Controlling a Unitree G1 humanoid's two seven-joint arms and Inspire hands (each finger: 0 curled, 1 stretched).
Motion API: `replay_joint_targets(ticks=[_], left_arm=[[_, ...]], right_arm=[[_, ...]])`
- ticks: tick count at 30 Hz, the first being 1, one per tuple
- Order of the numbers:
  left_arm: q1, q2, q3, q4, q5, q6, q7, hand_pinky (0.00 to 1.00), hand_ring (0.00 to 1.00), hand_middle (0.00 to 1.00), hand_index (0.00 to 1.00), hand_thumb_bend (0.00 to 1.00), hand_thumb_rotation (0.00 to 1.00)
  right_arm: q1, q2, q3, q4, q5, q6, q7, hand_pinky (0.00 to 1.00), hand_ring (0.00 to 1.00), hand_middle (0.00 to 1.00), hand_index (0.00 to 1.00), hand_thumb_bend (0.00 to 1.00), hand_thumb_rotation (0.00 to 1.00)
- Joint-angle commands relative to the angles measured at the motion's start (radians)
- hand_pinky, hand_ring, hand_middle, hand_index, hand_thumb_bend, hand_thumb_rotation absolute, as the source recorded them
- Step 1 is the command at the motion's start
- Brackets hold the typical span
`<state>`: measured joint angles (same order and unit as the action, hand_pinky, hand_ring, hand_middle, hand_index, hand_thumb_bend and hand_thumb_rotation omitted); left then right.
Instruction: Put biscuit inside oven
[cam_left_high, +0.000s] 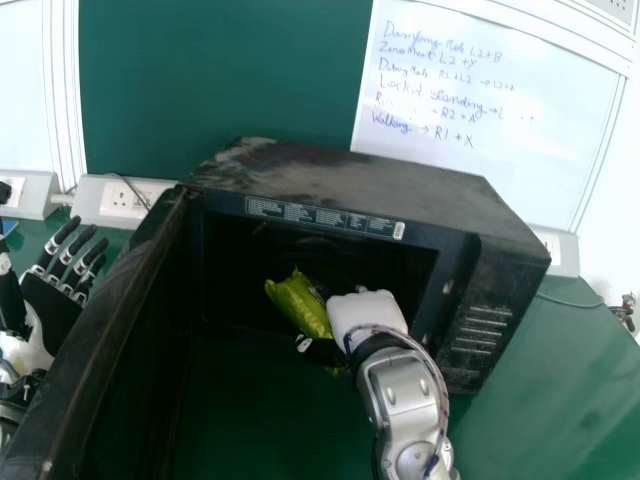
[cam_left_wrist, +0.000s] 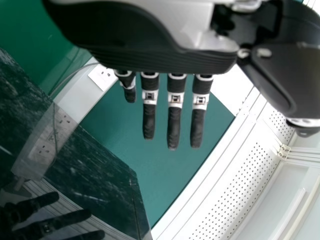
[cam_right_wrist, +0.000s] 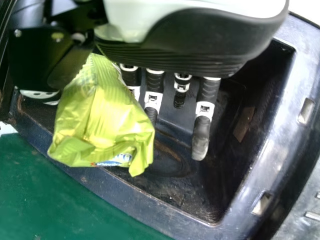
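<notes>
Biscuit packet (cam_left_high: 297, 304), green, grasped by right hand (cam_left_high: 368, 312) at opening of black oven (cam_left_high: 350, 180), centre of head view, left hand (cam_left_high: 50, 308) released, fingers extended, left edge.

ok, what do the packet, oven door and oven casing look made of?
Packet: glossy green plastic film, maybe foil-backed; creased, with bright highlights.
Oven door: black, glossy front, glass or smooth plastic; it mirrors the left hand.
Oven casing: black, probably painted sheet metal, going by its flat, crisp-edged top with a patchy sheen; plastic possible.
</notes>
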<state>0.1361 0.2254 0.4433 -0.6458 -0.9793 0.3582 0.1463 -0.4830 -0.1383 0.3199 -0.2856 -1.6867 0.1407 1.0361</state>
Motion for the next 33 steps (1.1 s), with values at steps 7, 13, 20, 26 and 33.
replay_joint_targets(ticks=[7, 13, 20, 26, 33], left_arm=[[0.003, -0.003, 0.005, 0.014, -0.002, -0.01, -0.017, 0.84, 0.77, 0.73, 0.71, 0.8, 0.39], [0.005, -0.003, 0.006, 0.016, 0.003, -0.014, -0.021, 0.87, 0.8, 0.74, 0.71, 0.79, 0.4], [0.004, 0.0, 0.008, 0.023, 0.006, -0.015, -0.026, 0.87, 0.8, 0.75, 0.72, 0.82, 0.39], [0.007, -0.001, 0.009, 0.024, 0.001, -0.016, -0.028, 0.85, 0.77, 0.73, 0.73, 0.83, 0.39], [0.005, -0.002, 0.012, 0.03, -0.005, -0.018, -0.033, 0.84, 0.76, 0.72, 0.72, 0.82, 0.38]], right_arm=[[-0.081, 0.012, 0.011, 0.075, 0.028, 0.063, -0.03, 0.32, 0.33, 0.48, 0.49, 0.53, 0.0], [-0.106, 0.016, 0.021, 0.122, 0.04, 0.099, -0.069, 0.46, 0.47, 0.49, 0.61, 0.55, 0.0], [-0.125, 0.017, 0.026, 0.158, 0.071, 0.137, -0.11, 0.47, 0.46, 0.48, 0.67, 0.56, 0.0], [-0.134, 0.008, 0.035, 0.194, 0.089, 0.16, -0.144, 0.52, 0.51, 0.49, 0.67, 0.56, 0.0], [-0.15, 0.005, 0.036, 0.246, 0.139, 0.194, -0.213, 0.54, 0.5, 0.49, 0.62, 0.57, 0.0]])
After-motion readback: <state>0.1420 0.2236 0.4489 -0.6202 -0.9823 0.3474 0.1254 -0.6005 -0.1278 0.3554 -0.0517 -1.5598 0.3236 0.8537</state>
